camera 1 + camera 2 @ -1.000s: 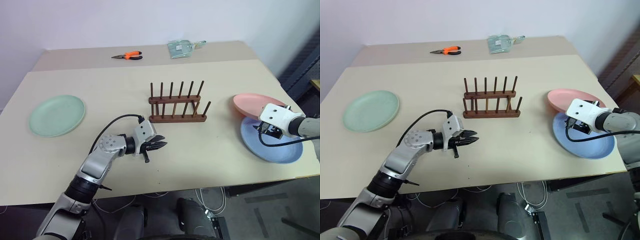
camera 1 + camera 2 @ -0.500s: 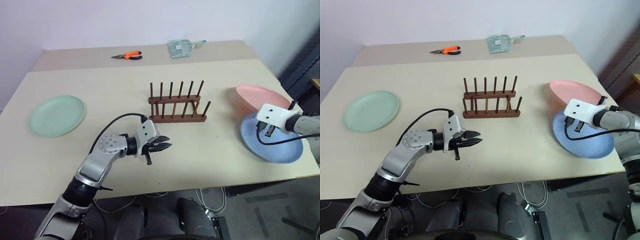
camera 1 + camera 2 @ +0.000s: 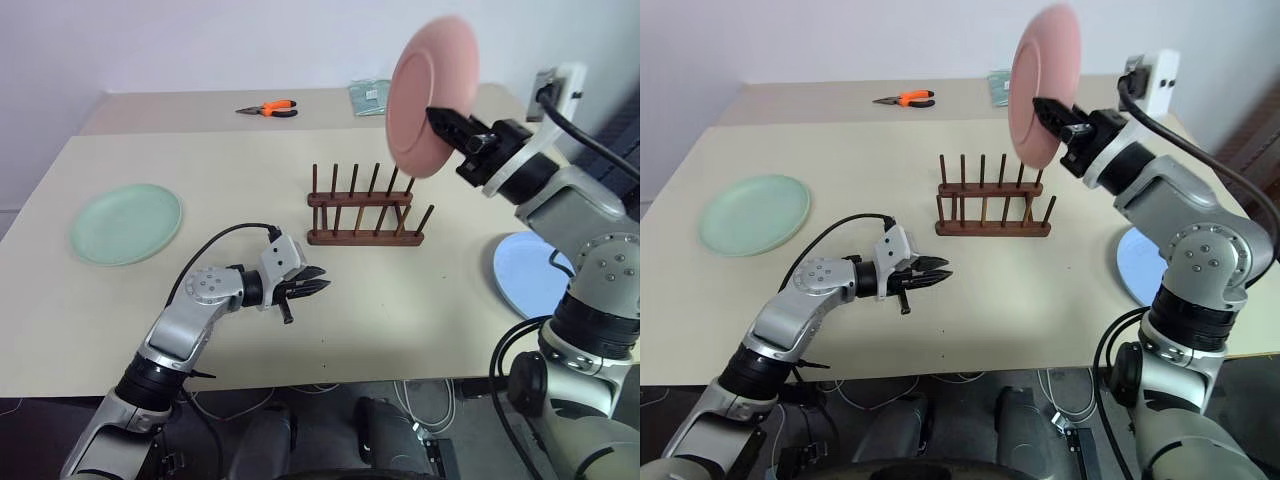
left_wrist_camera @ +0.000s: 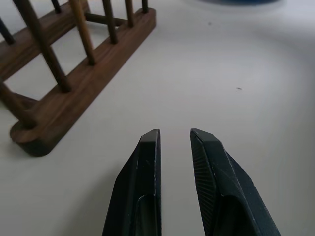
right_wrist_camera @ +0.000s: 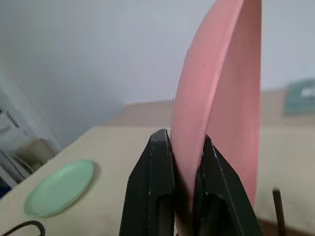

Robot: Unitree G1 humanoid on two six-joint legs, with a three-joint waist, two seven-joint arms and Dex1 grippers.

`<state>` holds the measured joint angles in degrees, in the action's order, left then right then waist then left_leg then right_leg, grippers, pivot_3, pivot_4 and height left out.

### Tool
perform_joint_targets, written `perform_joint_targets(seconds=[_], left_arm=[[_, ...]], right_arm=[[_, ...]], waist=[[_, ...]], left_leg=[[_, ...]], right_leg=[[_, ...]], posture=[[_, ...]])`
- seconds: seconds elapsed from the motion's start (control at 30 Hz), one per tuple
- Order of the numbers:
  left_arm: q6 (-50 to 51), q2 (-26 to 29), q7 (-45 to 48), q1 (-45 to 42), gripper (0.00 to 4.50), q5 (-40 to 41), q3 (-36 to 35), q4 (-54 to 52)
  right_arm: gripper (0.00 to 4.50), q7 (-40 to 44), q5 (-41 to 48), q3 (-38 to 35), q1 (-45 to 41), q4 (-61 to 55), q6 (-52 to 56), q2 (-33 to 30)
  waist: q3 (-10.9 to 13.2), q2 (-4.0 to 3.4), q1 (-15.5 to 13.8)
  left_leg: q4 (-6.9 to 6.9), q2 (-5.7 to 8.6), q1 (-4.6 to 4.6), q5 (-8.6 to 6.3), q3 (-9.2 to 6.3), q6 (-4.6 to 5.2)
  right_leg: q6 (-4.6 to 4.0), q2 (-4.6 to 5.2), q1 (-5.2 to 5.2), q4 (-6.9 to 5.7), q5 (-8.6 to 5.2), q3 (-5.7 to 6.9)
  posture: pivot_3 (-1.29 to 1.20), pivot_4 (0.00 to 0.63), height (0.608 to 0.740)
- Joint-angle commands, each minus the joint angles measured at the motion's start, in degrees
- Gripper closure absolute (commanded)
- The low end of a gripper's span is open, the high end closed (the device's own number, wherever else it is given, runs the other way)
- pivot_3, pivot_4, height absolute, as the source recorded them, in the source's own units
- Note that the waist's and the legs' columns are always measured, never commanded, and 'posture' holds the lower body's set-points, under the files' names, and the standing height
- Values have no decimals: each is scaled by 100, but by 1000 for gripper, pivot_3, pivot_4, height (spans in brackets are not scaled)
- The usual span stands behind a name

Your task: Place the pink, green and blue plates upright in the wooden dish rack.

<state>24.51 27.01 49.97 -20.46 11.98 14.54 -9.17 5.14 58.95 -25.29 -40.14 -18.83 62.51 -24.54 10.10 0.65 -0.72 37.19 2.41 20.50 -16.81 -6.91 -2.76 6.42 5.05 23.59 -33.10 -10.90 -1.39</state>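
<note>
A plain salmon-pink round matte plate (image 3: 432, 95) is at the right; a pale mint-green round plate (image 3: 126, 223) lies far left, a light blue one (image 3: 525, 280) near right. The wooden peg rack (image 3: 366, 208) is dark brown, the table (image 3: 220, 160) beige, and the far pliers (image 3: 268, 108) orange-handled.

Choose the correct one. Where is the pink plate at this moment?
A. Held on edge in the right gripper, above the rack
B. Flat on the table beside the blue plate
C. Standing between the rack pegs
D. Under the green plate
A: the right gripper clamps the pink plate on edge, in the air above the wooden dish rack.
</note>
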Motion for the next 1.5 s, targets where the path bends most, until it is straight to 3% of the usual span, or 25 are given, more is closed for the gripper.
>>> perform_joint_targets(seconds=[0.03, 0.3, 0.4, 0.6, 0.7, 0.8, 0.87, 0.9, 1.0, 1.07, 1.17, 1.33, 1.47, 1.5], left_arm=[[-39, 2, 11, 17, 3576, 105, -100, -221], [-36, -15, -24, 50, 3576, 96, -109, -247], [-41, -17, -40, 72, 3576, 85, -96, -258], [66, -29, -37, 106, 3576, 183, -149, -258], [201, -92, -119, 104, 2760, 318, -282, -202], [155, -400, -666, -43, 1213, 426, -764, 18], [32, -628, -1253, -199, 191, 323, -1123, 216], [-29, -744, -1693, -313, 39, 198, -1342, 357], [2, -1143, -3959, -916, 39, -184, -2545, 1026], [277, -1105, -5583, -1151, 39, -807, -3207, 1296], [730, -1074, -7123, -1233, 39, -1244, -4070, 1233], [1571, -1247, -8208, -1234, 39, -1126, -5228, 847], [2197, -1532, -8076, -1243, 39, -352, -6003, 817], [2327, -1627, -8088, -1285, 264, -158, -6213, 851]], right_arm=[[4455, -343, 367, -262, -36, -138, 78, -117], [4455, -594, 480, -123, 113, 43, 197, -257], [3270, -615, 359, -7, 124, 164, 188, -268], [310, -313, -237, 392, 65, 84, -273, -546], [236, 240, -1314, 952, 79, -17, -1156, -1118], [236, 658, -2145, 1090, -139, 311, -2155, -1516], [0, 960, -2350, 1046, -308, 451, -2569, -1635], [0, 1179, -2414, 1066, -382, 424, -2791, -1682], [0, 1969, -2298, 1353, -566, 41, -3003, -1765], [0, 2720, -2440, 1962, -248, -485, -3117, -1955], [0, 3491, -2699, 2720, 328, -1042, -3308, -2151], [0, 3720, -3014, 3204, 573, -1083, -3483, -1867], [0, 3781, -3174, 3278, 552, -1009, -3556, -1657], [0, 3799, -3228, 3295, 560, -1000, -3579, -1622]], waist=[[0, 0, 24], [-1, -2, 149], [-1, -2, 155], [-1, -2, 148], [-1, -3, 149], [-1, -2, 153], [0, -1, 152], [0, 0, 151], [3, 5, 161], [0, 13, 195], [-13, 34, 202], [0, 64, 62], [-5, 90, -21], [-4, 92, -21]], left_leg=[[-3, -1, -2, 0, 3, 0], [-9, -13, -9, 0, 8, 1], [-10, -13, -9, 0, 8, 1], [-10, -13, -8, 0, 9, 1], [-9, -12, -6, 0, 11, 1], [-10, -12, -6, 0, 12, 1], [-9, -13, -8, 0, 13, 1], [-8, -13, -8, 0, 13, 1], [-9, -14, -11, 0, 11, 1], [-11, -20, -14, 0, 9, 1], [-22, -30, -24, -8, 9, 10], [-7, -4, 1, 4, 8, -13], [0, -1, -7, 5, -2, -15], [0, 1, -8, 5, -3, -16]], right_leg=[[1, 0, 2, -1, 0, 0], [2, -9, 6, -11, 0, 0], [2, -9, 7, -11, 0, 0], [3, -9, 7, -10, 0, 0], [6, -8, 7, -6, -2, 0], [25, -8, 8, -4, -13, 0], [34, -8, 7, -5, -8, 0], [40, -9, 7, -5, -5, 0], [47, -9, 7, -7, 0, 0], [49, -17, 7, -7, 1, 0], [51, -27, 7, -6, -1, -1], [48, -1, 15, -7, 11, 0], [55, 1, -3, -2, 8, 7], [55, 2, -4, -3, 9, 8]], posture=[[0, 150, 740], [0, 150, 740], [0, 150, 740], [0, 150, 740], [0, 150, 740], [0, 150, 740], [0, 150, 740], [0, 150, 740], [0, 150, 740], [0, 150, 740], [0, 150, 740], [0, 150, 740], [0, 150, 740], [0, 150, 740]])
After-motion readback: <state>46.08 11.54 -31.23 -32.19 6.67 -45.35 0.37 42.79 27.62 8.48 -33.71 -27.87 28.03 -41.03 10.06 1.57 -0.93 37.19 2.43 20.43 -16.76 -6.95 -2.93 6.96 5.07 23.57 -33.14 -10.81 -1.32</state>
